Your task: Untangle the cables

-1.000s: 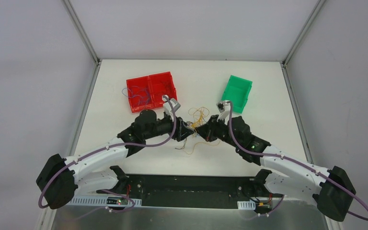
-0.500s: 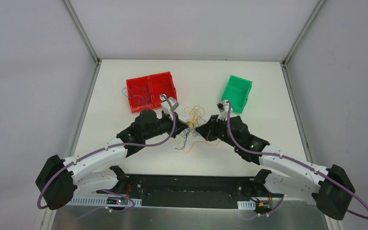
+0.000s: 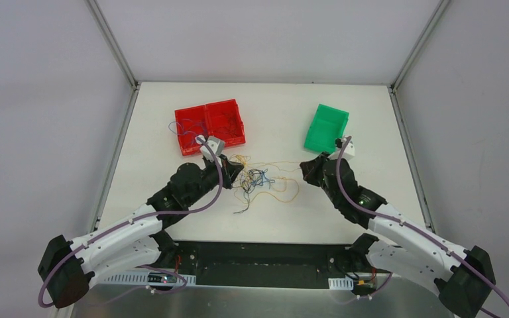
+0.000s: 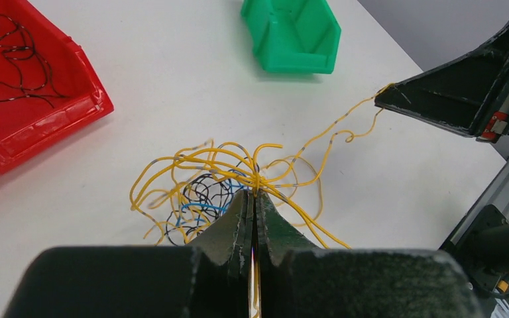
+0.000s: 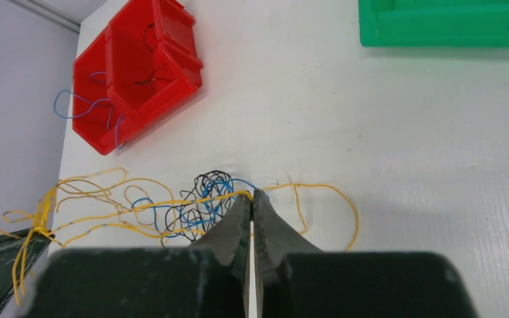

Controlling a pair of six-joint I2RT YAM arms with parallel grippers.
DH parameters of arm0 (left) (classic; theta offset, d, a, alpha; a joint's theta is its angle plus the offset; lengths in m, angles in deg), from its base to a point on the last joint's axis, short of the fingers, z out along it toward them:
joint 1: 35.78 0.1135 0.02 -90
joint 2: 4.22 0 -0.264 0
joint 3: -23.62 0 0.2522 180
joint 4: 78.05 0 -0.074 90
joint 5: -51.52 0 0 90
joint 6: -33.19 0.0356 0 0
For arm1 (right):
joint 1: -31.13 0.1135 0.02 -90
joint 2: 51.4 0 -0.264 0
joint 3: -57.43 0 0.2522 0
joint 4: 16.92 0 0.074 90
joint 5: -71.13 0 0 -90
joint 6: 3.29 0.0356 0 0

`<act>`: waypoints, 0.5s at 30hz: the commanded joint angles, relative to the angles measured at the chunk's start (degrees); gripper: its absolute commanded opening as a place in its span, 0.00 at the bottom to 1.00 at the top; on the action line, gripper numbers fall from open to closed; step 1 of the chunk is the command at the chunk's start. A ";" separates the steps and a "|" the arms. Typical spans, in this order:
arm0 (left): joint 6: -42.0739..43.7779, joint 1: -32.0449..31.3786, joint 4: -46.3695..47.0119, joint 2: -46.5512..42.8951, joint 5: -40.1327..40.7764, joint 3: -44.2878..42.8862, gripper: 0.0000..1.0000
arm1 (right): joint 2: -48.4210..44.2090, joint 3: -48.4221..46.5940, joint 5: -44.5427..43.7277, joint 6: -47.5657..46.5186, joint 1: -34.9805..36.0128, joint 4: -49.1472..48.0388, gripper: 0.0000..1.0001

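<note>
Your left claw [image 4: 252,199] and right claw [image 5: 252,199] each pinch yellow cables [image 3: 260,179]. This is the pulling-apart step; next, tug slowly.

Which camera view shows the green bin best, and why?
The top external view: only there is the whole green bin in frame, though small. The left wrist view shows the bin larger, its far end cut off. The right wrist view shows only its near side.

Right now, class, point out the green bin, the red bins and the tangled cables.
green bin [image 3: 328,123]: top view, bare floor.
red bins [image 5: 172,99]: right wrist view, outer side wall.
cables [image 4: 207,193]: left wrist view, blue-and-black knot in the middle.
</note>
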 commanded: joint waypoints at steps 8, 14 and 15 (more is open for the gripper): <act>-1.53 0.11 -2.28 -0.13 9.14 -1.02 0.00 | -4.48 -1.99 -13.83 3.84 -0.65 7.35 0.00; -4.05 0.81 -4.65 -2.50 15.64 0.05 0.00 | -17.49 1.12 -34.71 19.42 -1.90 18.91 0.00; -4.19 0.93 -4.95 -2.04 15.69 -0.20 0.00 | -19.30 1.45 -36.37 19.92 -1.85 19.62 0.00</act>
